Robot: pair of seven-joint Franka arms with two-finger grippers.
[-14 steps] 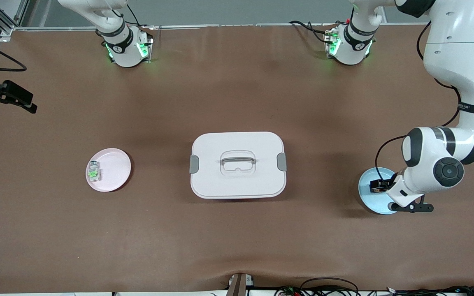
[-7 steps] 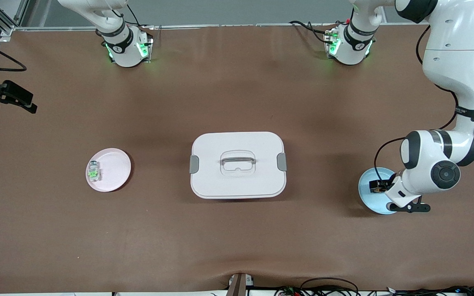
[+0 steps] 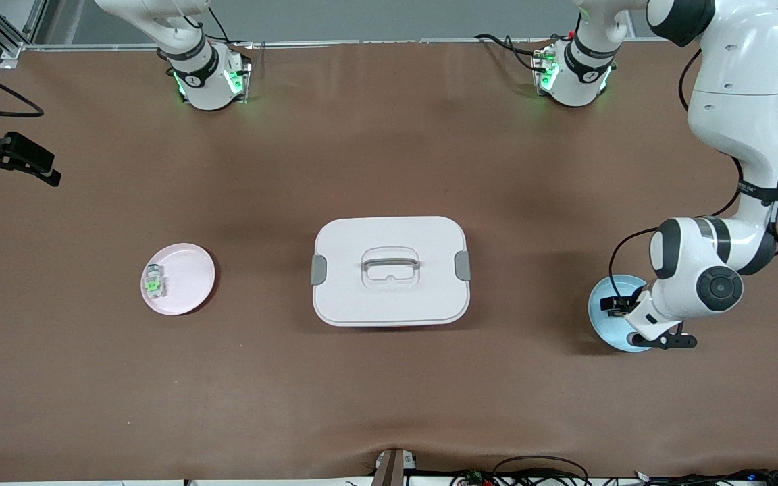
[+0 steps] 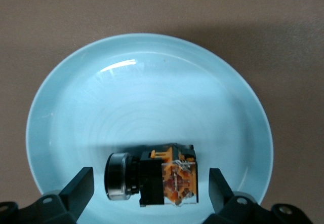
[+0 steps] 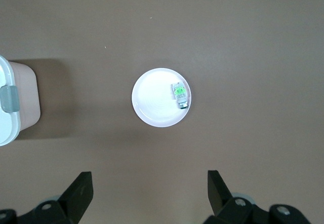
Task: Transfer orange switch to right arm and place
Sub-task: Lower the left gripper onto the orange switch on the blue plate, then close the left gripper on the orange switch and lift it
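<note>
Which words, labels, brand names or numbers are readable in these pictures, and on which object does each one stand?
None can be read with certainty.
Left arm: small print on its black joint band, too small to read.
Arm bases: small marks on the black rings, too small to read.
Orange switch: no readable text.
Blue plate, pink plate, white lidded box: no text.

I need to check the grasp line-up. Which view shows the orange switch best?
The left wrist view: the switch fills it, lying on the blue plate between open jaws. The front view shows a dark speck beside the left arm. The right wrist view misses it.
</note>
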